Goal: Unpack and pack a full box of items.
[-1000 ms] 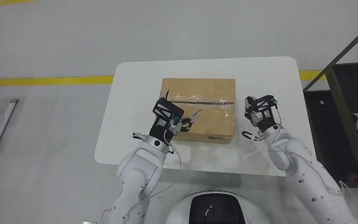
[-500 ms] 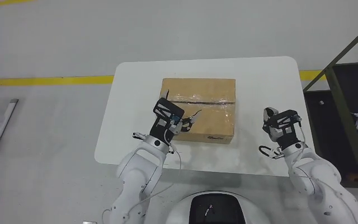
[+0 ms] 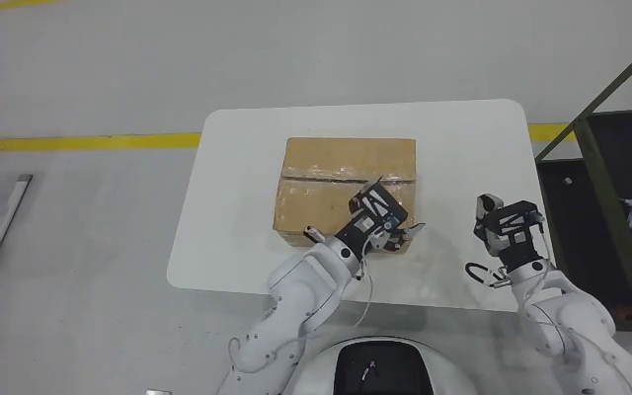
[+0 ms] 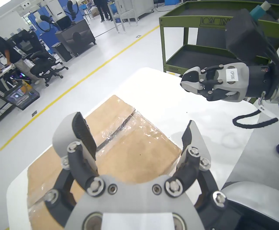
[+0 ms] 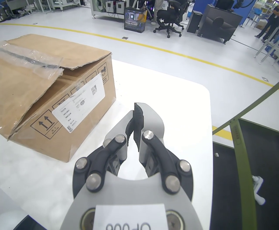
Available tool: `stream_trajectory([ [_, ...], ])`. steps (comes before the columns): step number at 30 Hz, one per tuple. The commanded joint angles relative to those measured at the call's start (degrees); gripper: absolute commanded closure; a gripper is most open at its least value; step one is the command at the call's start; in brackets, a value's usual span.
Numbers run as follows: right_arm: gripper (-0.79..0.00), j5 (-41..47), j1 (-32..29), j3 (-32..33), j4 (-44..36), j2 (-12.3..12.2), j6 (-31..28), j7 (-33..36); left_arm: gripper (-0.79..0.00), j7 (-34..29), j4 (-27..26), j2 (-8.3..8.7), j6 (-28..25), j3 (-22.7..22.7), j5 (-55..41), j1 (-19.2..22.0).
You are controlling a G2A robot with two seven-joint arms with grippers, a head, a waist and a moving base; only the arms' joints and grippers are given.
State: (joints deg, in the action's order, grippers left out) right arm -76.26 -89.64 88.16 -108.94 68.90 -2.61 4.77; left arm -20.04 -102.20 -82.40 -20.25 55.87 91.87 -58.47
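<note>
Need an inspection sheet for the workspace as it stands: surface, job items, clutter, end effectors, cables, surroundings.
Surface: white table with rounded corners, carrying one box.
Job's things: cardboard box closed; clear tape along its top seam is wrinkled and loose; one top flap is lifted at the corner facing the right arm.
Clutter: nothing seen.
End effectors: left end effector open, empty, over the box's near right corner; right end effector shut, empty, above bare table beside the box, apart from it.
Cables: black cable loop at the right wrist, off the box.
Surroundings: green cart beside the table; yellow floor line; office chairs beyond.
</note>
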Motion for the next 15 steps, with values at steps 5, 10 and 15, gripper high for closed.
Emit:
stream_trajectory([
  [5,0.000,0.29,-1.21,0.83,-0.83,0.04,0.05,0.00,-0.785,0.20,2.34,-0.42,1.35,-0.95,-0.01,2.04],
  [10,0.000,-0.18,-2.36,1.54,-2.41,0.04,0.07,-0.07,-0.785,0.20,2.34,-0.42,1.35,-0.95,-0.01,2.04],
  [15,0.000,0.10,-3.17,1.80,-2.59,0.10,-0.25,-0.46,-0.785,-0.69,2.65,-0.15,2.91,-0.24,1.77,0.12],
])
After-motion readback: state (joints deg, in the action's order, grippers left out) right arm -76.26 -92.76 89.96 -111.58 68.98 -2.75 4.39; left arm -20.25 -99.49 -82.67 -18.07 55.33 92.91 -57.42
